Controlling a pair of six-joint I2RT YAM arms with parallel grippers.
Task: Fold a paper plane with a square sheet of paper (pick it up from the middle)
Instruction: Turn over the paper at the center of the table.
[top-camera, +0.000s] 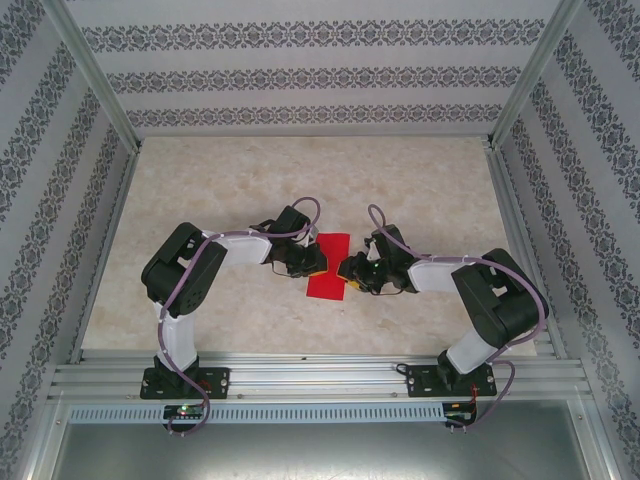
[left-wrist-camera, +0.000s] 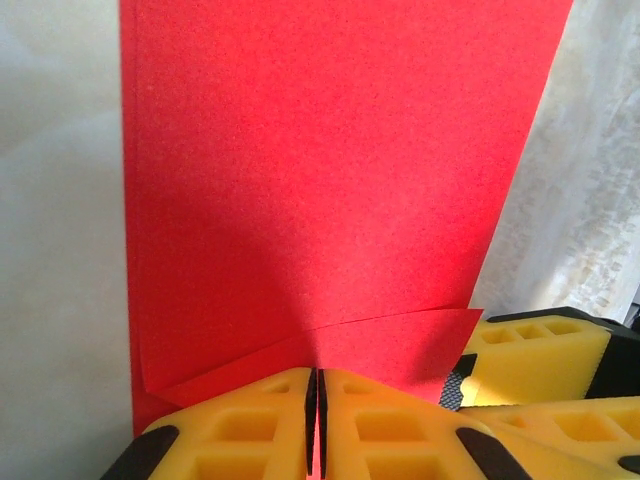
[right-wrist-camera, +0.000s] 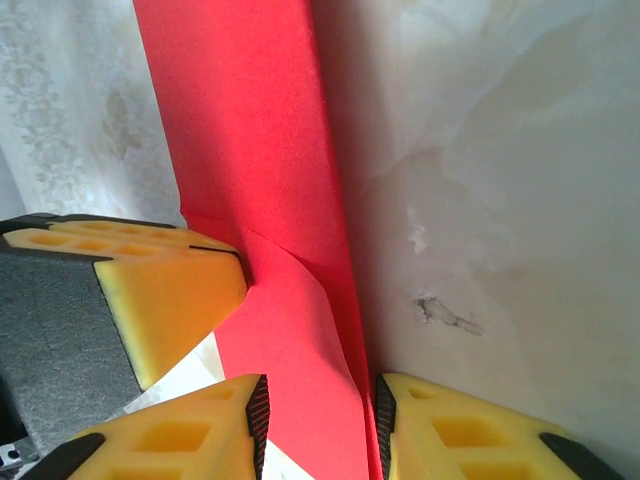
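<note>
Marbled worktop (top-camera: 250, 190) carries the red square sheet of paper (top-camera: 330, 250), folded, at its centre, my left hand (left-wrist-camera: 316, 375) clamped on one edge, my right hand (right-wrist-camera: 318, 385) parted around the opposite edge; light, limp, crease-prone, it wants gentle edge pinches, I judge.

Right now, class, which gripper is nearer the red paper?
Left: the left gripper is shut on the red paper; the right gripper straddles its opposite edge, jaws apart.

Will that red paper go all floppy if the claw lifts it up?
Probably floppy: the thin, bright red paper sheet curls up in a flap beside the left claw pinching it. Likely very light, and easily creased, since a fold already shows.
</note>
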